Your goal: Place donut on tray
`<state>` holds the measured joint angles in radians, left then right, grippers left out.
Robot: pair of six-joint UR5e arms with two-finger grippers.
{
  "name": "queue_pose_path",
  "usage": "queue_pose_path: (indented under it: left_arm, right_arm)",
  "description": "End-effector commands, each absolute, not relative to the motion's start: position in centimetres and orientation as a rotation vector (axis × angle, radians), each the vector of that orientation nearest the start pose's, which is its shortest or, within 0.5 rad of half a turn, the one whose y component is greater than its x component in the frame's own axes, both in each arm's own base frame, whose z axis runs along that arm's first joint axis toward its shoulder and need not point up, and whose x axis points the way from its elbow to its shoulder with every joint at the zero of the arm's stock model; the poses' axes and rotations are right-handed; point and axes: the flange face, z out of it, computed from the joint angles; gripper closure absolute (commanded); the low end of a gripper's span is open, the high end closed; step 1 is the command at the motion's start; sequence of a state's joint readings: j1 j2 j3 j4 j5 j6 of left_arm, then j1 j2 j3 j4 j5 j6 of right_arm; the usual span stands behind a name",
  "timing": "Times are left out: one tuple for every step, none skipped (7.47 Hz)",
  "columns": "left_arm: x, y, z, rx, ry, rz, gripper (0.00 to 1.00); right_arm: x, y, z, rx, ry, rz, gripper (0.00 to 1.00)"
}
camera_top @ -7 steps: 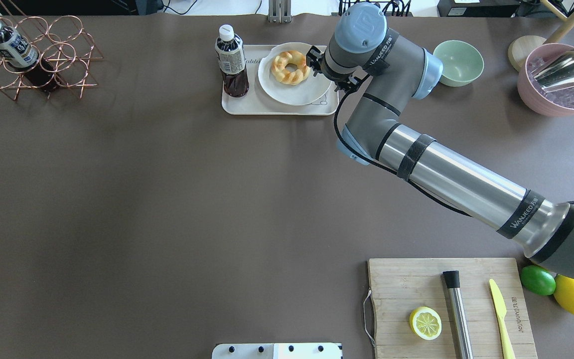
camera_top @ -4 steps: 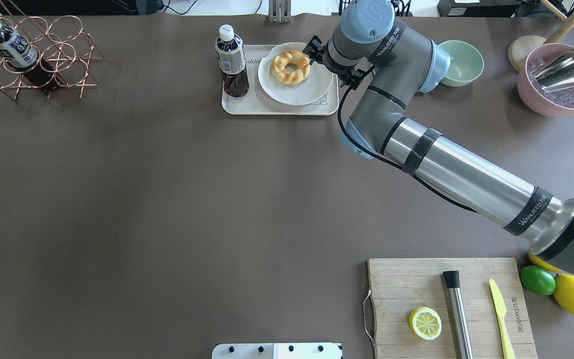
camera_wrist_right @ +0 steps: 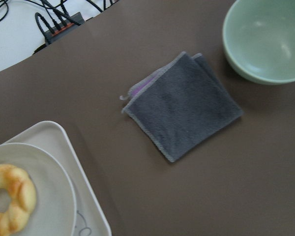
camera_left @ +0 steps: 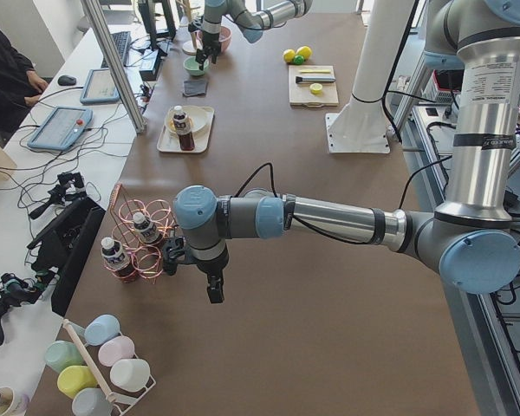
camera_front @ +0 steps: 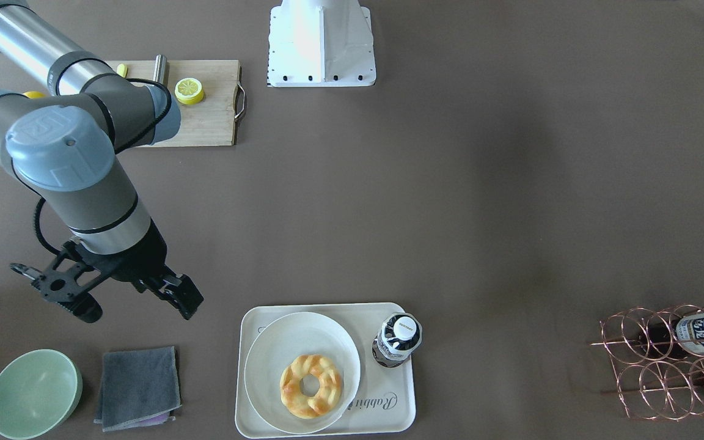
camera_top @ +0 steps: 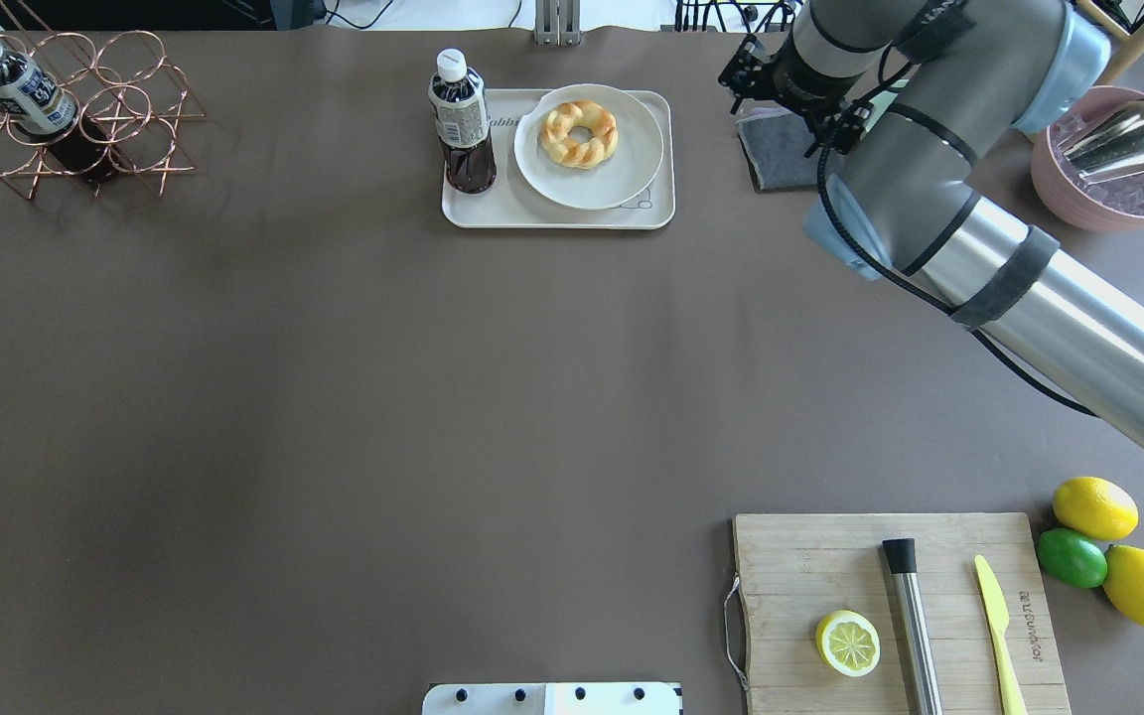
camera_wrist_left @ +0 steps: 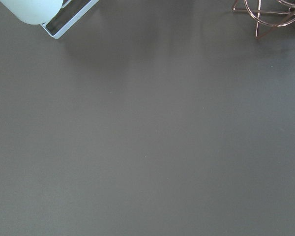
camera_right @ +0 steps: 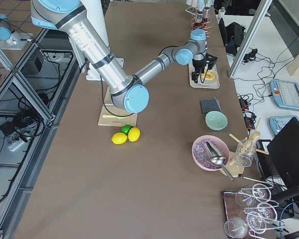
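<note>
The donut [camera_front: 327,384] lies flat on a round white plate [camera_front: 303,333] that sits on the cream tray [camera_front: 382,404]. It also shows in the overhead view [camera_top: 600,129] on the tray [camera_top: 493,211], and at the lower left of the right wrist view [camera_wrist_right: 20,196]. My right gripper [camera_front: 132,304] is open and empty. It hangs raised above the table, off the tray's side toward the grey cloth [camera_front: 138,385], apart from the donut. My left gripper [camera_left: 214,291] shows only in the exterior left view, over bare table near the wire rack; I cannot tell whether it is open or shut.
A dark drink bottle [camera_top: 463,119] stands on the tray beside the plate. A green bowl [camera_wrist_right: 268,39] sits past the cloth [camera_wrist_right: 184,113]. A copper wire rack [camera_top: 85,119] holds bottles at far left. A cutting board [camera_top: 810,576] with a lemon half, a knife and a metal tool lies front right.
My right gripper has drawn back from beside the donut and moved right and up, off the tray, uncovering the grey cloth. The donut stays on the plate.
</note>
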<state>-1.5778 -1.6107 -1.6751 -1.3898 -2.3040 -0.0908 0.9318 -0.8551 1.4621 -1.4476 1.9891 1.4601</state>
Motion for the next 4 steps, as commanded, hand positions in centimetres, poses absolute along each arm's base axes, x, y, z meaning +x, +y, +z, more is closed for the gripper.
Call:
queue_pose_path:
  left_arm:
    - [-7.2, -50.1, 60.8, -0.062, 0.732, -0.108, 0.02]
    - [-7.3, -50.1, 60.7, -0.06, 0.732, -0.109, 0.02]
    - [-7.3, -50.3, 60.5, -0.056, 0.732, -0.107, 0.02]
    - [-7.3, -50.3, 60.5, -0.057, 0.732, -0.108, 0.02]
  right_arm:
    - [-25.8, -58.8, 26.5, -0.043, -0.549, 0.436, 0.0]
    - [-22.6, -57.5, 28.0, -0.038, -0.456, 0.335, 0.0]
    - [-19.4, -57.1, 30.9, -0.015, -0.379, 0.215, 0.0]
    - [-15.0, -56.5, 35.0, -0.004, -0.338, 0.071, 0.0]
